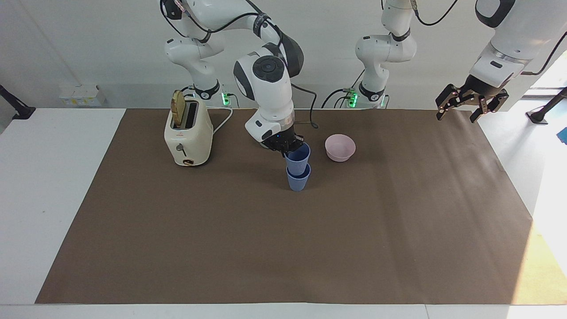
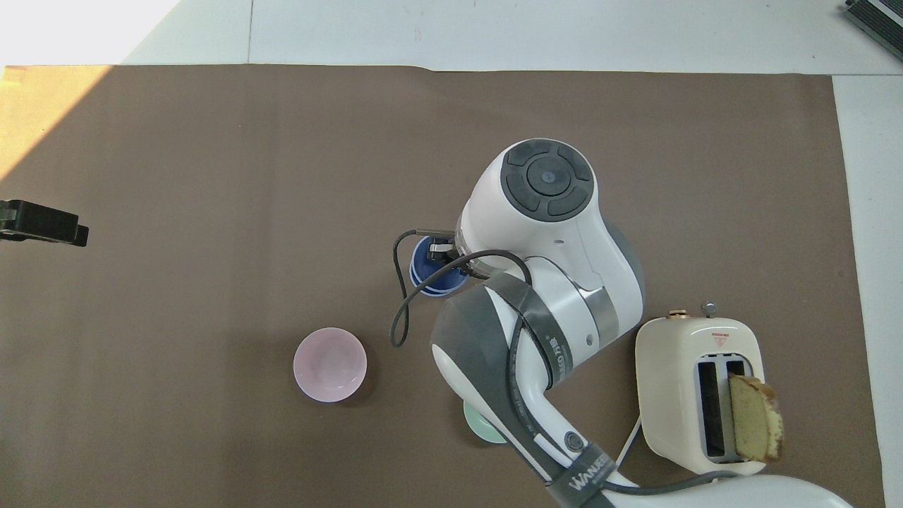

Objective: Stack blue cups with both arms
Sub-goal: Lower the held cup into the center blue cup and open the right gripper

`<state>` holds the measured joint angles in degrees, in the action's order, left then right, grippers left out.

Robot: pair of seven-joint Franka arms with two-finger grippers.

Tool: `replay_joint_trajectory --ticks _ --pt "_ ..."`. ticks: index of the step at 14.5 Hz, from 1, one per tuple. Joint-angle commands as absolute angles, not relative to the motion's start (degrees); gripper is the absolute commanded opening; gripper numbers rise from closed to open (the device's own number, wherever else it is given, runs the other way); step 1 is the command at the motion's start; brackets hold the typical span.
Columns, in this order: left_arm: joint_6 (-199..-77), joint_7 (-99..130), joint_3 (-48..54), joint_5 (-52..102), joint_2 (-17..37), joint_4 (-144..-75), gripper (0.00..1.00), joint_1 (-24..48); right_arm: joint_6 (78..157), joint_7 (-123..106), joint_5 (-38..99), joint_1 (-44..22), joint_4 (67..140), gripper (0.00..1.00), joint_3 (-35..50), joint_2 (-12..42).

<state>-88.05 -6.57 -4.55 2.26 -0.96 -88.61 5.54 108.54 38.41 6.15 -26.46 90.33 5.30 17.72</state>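
Right hand [image 1: 285, 145] is pinched on the rim of the upper blue cup [image 1: 297, 158], which sits partly nested in the lower blue cup [image 1: 298, 179] standing mid-bench. Bench [image 1: 48, 186] is white, covered by a brown mat [image 1: 283, 248]; a pale wall rises at the robots' end. Right arm [image 1: 270, 95] bends forward and down over the cups. Left arm waits, its left hand [image 1: 465, 104] spread above the mat's corner. Toaster [image 1: 188, 135] stands toward the right arm's end; pink bowl [image 1: 340, 147] beside the cups.
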Motion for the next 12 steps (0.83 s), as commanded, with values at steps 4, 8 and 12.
replay_joint_trajectory --ticks 4,8,12 --pt "-87.8 -6.86 -3.78 1.41 -1.58 -88.95 1.0 4.66 111.7 36.74 7.82 -27.07 92.72 0.0 5.19 18.19" --pt "-87.8 -6.86 -3.78 1.41 -1.58 -89.03 1.0 4.66 115.04 37.44 7.73 -27.33 93.87 0.16 5.19 20.3" --pt "-87.8 -6.86 -3.78 1.41 -1.58 -88.95 1.0 4.66 115.14 37.88 6.68 -28.12 93.52 1.0 5.19 20.39"
